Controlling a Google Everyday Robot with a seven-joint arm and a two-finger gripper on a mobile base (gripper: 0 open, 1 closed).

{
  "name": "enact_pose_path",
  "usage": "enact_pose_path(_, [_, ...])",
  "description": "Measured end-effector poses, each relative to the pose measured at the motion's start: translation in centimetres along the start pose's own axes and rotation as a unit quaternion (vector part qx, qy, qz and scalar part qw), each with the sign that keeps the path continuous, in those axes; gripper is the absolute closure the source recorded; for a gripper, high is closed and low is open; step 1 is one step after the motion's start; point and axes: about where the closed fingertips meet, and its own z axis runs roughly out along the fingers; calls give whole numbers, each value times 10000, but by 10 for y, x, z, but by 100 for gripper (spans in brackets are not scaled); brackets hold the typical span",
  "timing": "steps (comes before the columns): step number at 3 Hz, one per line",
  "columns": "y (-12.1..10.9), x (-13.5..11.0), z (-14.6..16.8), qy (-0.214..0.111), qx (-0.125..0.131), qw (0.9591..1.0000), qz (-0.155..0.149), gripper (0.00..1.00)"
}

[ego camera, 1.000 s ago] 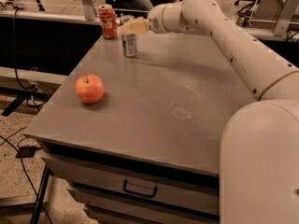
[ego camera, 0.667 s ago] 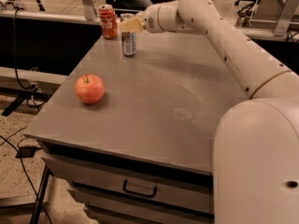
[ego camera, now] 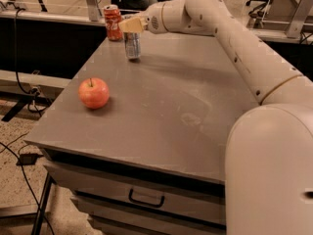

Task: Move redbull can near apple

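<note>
Standing upright, redbull can (ego camera: 132,46) sits between the tool's fingers.

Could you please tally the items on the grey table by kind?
Cans: 2, the slim silver metal can and the red-orange soda can
Apples: 1, the round red apple
Total: 3
The tool is at the silver can's top.

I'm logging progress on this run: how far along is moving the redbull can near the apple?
Reach looks done: the gripper sits at the top of the redbull can, beside the red soda can at the far end of the table. In hand: the grasp, unconfirmed. Left: the whole carry; the apple lies well apart, toward the front left.
</note>
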Motion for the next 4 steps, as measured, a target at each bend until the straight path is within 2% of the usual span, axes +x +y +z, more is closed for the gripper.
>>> enact_pose_path(1, [41,-9,-51,-137,-87,9998,151,100])
enact_pose_path(2, [42,-9,-50,-158,-114,9997,136,100])
enact_pose_path(3, [62,-7,-48,-423,-608,9972,-83,100])
enact_pose_path(4, [110,-10,-61,-779,-1275,9878,-433,100])
